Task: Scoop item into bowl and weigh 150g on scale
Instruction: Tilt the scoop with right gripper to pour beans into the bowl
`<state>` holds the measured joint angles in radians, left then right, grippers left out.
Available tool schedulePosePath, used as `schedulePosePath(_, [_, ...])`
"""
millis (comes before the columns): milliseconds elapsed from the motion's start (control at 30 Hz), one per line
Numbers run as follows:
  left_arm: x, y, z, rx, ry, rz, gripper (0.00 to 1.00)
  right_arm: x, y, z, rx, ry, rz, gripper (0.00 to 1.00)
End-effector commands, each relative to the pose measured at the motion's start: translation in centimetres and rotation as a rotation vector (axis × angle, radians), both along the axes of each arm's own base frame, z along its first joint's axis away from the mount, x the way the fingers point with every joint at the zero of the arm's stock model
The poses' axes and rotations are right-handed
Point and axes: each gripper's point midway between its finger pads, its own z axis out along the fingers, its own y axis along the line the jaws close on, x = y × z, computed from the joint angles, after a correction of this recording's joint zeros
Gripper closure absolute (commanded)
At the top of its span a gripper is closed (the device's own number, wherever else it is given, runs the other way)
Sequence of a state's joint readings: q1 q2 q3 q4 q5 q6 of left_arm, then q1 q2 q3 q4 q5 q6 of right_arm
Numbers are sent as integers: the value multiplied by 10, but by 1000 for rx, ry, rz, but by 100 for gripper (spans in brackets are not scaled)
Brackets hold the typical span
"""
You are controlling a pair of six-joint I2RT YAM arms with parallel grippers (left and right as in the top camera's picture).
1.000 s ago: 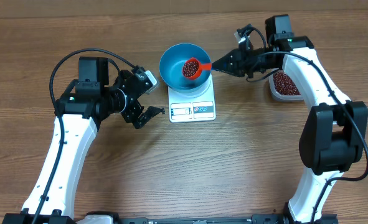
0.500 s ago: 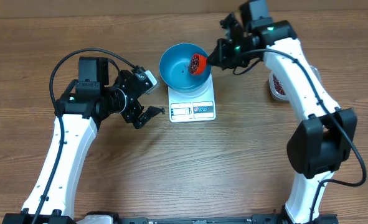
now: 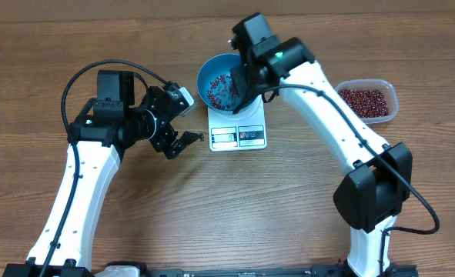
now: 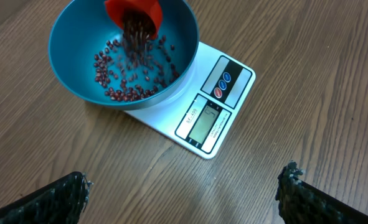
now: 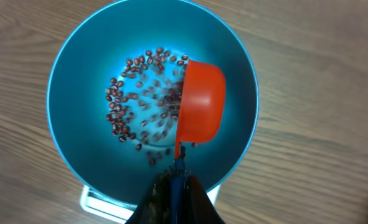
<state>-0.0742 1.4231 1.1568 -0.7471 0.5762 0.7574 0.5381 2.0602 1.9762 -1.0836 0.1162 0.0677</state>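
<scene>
Right gripper (image 5: 177,182) over bowl (image 5: 78,68), clamped on tipped red scoop (image 5: 202,109), beans (image 5: 131,93) falling in. Bowl on scale (image 4: 216,118). Left gripper (image 4: 184,196) gaping near scale. Tub (image 3: 367,101) well apart.

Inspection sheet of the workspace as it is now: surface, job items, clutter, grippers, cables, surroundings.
Surface: wood-grain table, bare around the arms.
Job's things: round bright blue plastic bowl sits on the flat white rectangular scale. Small dark red-brown beans lie scattered in the bowl, and more are pouring from a tipped red-orange plastic scoop. The scale's display is unreadable.
Clutter: clear rectangular plastic tub holding more beans, to the right of the scale.
Grippers: left gripper open and empty; right gripper shut on the scoop's handle.
Cables: black cable looped over the left arm.
Surroundings: nothing seen.
</scene>
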Motion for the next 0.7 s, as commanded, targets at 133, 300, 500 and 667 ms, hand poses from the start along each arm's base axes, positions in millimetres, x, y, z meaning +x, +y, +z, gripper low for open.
schedulePosePath(133, [-3, -2, 1, -21, 11, 2, 0, 4, 5, 37, -130, -168, 55, 96])
schedulePosePath(300, [-3, -2, 1, -21, 12, 2, 0, 3, 8, 45, -121, -184, 64, 96])
schedulePosePath(500, [-3, -2, 1, -21, 12, 2, 0, -3, 10, 68, -70, -216, 74, 96])
schedulePosePath(667, [-3, -2, 1, -21, 12, 2, 0, -12, 9, 88, 22, -212, 86, 96])
